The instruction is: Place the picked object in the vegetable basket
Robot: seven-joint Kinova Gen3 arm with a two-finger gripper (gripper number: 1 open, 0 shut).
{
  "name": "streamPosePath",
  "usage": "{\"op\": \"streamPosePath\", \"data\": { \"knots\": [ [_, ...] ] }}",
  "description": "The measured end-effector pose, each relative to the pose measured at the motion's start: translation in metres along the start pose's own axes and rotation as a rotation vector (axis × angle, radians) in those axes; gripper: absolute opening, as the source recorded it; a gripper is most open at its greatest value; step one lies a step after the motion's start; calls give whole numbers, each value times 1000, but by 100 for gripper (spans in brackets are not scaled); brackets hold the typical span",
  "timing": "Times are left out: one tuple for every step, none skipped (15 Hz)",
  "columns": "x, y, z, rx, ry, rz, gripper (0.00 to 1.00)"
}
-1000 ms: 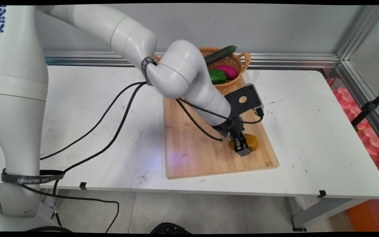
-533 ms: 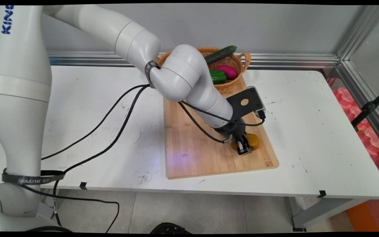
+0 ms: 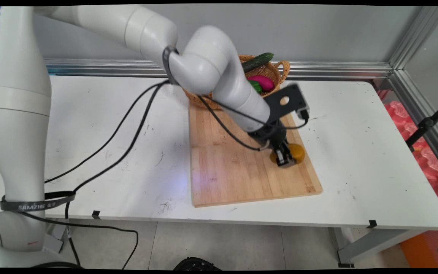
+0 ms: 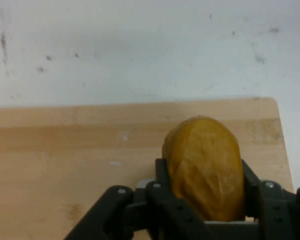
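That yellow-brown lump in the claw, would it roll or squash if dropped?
The potato looks rounded and egg-shaped, so it would probably roll on the flat cutting board. It keeps its shape between the claw fingers, so likely firm.

We see that the gripper [image 3: 284,156] has gone up from the wooden board [image 3: 234,167] and moved a bit toward the basket [image 3: 270,72]. The yellow potato [image 3: 297,152] went up with it, squeezed between the fingers [image 4: 162,175]. The arm now hides more of the basket than before.
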Motion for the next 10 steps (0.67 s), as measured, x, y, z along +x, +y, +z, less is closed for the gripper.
{"op": "streamPosePath", "data": {
  "knots": [
    [4,-5,-5,-4,6,6,0],
    [9,-12,-12,-7,14,13,0],
    [13,-19,-19,-8,19,21,0],
    [16,-29,-26,-5,24,29,0],
    [19,-40,-33,0,29,35,0],
    [22,-52,-41,7,31,41,0],
    [22,-62,-47,15,31,45,0],
    [22,-73,-53,22,30,50,0],
    [22,-81,-57,27,28,54,0],
    [20,-94,-63,37,25,59,0]
  ]
}}
